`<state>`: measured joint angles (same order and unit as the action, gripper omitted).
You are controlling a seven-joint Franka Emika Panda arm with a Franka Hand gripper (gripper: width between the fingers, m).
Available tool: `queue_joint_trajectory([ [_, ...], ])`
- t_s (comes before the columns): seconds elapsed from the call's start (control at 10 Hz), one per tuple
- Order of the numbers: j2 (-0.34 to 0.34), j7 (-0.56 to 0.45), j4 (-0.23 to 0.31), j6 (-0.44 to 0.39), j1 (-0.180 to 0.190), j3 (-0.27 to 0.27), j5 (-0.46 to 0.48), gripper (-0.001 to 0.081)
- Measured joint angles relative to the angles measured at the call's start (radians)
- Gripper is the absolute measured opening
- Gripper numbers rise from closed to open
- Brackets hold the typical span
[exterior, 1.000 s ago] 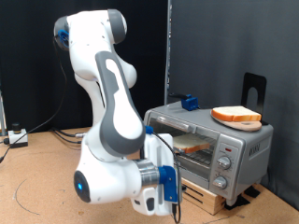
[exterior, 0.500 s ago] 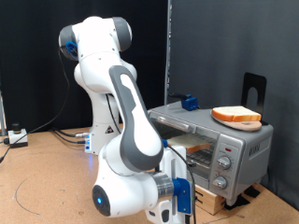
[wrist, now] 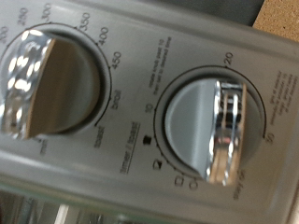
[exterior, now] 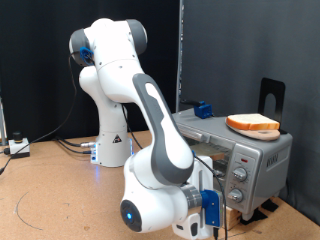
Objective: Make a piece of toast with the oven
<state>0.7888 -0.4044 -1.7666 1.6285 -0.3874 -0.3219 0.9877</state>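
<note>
Since a second ago my arm has swung forward and down, so that my hand now sits low at the front of the boxy silver-grey toaster oven (exterior: 228, 152), level with its knob panel, where before it hung further toward the exterior view's left.

My gripper (exterior: 207, 214) is mostly hidden behind my own forearm in the exterior view, and the wrist view shows no fingers at all, so I cannot tell how far it is open, and I see nothing held in it. Straight ahead of it the wrist view is filled by two round chrome-barred knobs: the temperature dial (wrist: 49, 86) and the timer dial (wrist: 210, 133), both very close.

A flat slice of pale bread with an orange-brown crust (exterior: 252, 124) lies on the oven's roof, above and beyond my hand. Whether the other slice is on the rack inside I cannot tell, since my arm covers the glass door.

My worry is alignment: the two dials sit just beside each other, and a slightly off approach could catch the wrong one, or slip off the smooth chrome bar.
</note>
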Motion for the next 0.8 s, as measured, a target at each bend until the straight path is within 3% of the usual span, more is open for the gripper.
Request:
queue_joint_trajectory([
  [0.7,0.002,0.000,-0.002,0.035,0.018,-0.017,0.029,0.0807],
  [0.8,0.002,0.000,-0.002,0.035,0.018,-0.019,0.029,0.0703],
])
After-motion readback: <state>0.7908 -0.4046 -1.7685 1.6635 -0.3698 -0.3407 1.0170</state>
